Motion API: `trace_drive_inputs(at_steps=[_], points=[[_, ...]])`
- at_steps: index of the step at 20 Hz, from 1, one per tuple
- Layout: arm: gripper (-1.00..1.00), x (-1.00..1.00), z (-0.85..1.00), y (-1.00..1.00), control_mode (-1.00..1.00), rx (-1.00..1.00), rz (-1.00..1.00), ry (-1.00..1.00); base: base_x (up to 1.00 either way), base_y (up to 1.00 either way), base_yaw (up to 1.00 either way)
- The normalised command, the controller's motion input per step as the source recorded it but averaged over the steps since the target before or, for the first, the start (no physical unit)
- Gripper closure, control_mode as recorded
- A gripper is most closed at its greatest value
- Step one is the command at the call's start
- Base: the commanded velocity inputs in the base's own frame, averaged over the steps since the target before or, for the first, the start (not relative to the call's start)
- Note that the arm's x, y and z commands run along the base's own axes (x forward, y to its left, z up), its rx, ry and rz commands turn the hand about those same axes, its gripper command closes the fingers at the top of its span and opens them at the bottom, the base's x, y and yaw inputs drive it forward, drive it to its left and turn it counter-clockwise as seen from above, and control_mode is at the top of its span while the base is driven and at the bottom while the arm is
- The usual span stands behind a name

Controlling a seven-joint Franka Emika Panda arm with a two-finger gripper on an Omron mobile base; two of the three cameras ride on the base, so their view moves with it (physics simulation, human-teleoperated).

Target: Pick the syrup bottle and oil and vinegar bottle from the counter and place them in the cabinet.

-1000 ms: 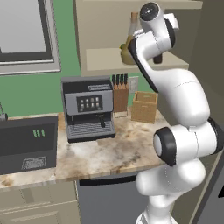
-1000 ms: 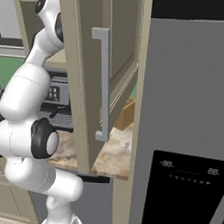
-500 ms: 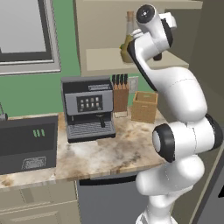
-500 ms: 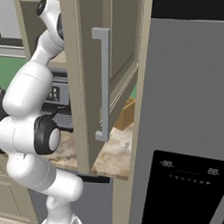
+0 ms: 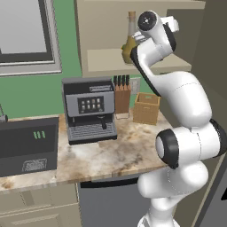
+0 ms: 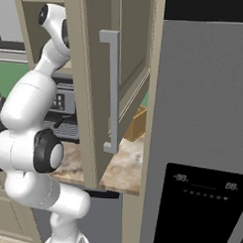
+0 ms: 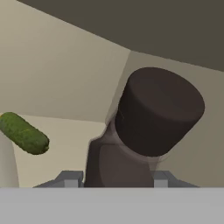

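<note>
Syrup bottle (image 7: 144, 131) deeper inside cabinet (image 5: 106, 62)

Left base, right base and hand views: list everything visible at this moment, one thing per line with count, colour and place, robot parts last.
oil and vinegar bottle: 1, olive-yellow, on the cabinet shelf, partly behind the arm
syrup bottle: 1, dark brown with black cap, between the fingers in the hand view
pickle: 1, green, on the shelf left of the syrup bottle in the hand view
coffee machine: 1, grey and black, on the counter
knife block: 1, brown, right of the coffee machine
wooden box: 1, tan, right of the knife block
cabinet door: 1, beige, open
gripper: 1, closed on the syrup bottle
</note>
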Motion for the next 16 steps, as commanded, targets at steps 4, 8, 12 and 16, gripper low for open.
trace_drive_inputs(at_steps=[4, 8, 12, 16], points=[[1.0, 0.0, -0.25, 0.0, -1.0, 0.0, 0.02, -0.02, 0.0, 0.0, 0.0], [1.0, 0.0, -0.33, 0.0, -1.0, 0.0, 0.03, 0.0, 0.0, 0.0, 0.0], [1.0, 0.0, -0.35, 0.0, -1.0, 0.0, 0.03, 0.0, 0.0, 0.0, 0.0], [1.0, 0.0, -0.36, 0.0, -1.0, 0.01, 0.05, 0.0, 0.0, 0.0, 0.0]])
